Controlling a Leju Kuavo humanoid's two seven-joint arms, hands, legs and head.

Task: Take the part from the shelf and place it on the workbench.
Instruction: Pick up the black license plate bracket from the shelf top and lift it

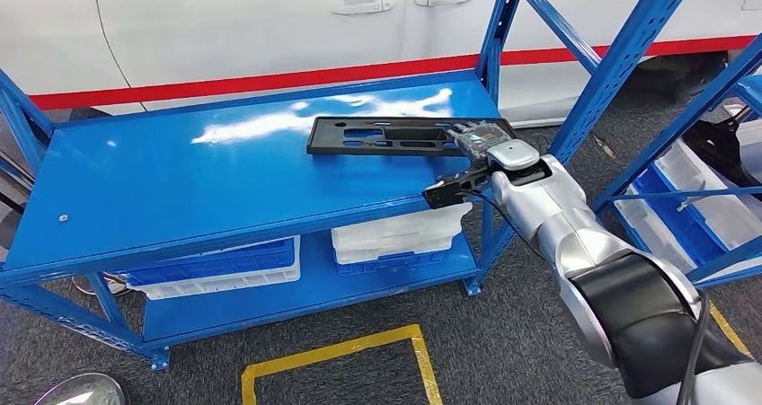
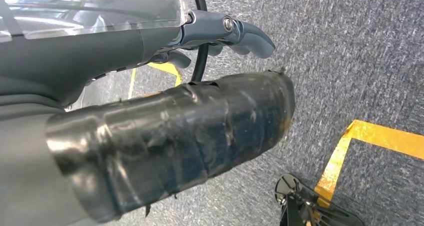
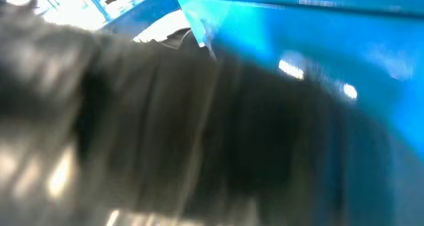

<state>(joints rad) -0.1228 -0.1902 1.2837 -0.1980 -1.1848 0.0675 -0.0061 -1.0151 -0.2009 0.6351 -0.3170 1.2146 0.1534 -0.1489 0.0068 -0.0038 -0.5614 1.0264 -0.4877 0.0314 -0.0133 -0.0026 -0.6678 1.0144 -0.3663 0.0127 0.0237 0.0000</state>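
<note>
Part (image 1: 395, 136) flat on blue workbench (image 1: 180, 180), right robot hand (image 1: 476, 141) at its end

A blue metal workbench (image 1: 180, 180) is seen from above, with a white car (image 1: 270, 28) bearing a red stripe behind it. A flat black part (image 1: 395, 136) with cut-out slots lies on the bench's top surface near its right end. The silver right arm (image 1: 575, 243) is extended from the lower right, and its right hand (image 1: 476, 140) is placed on the part's right end. White and blue bins (image 1: 395, 234) are stored on the lower shelf. Yellow floor tape (image 1: 341, 356) is laid on grey carpet
</note>
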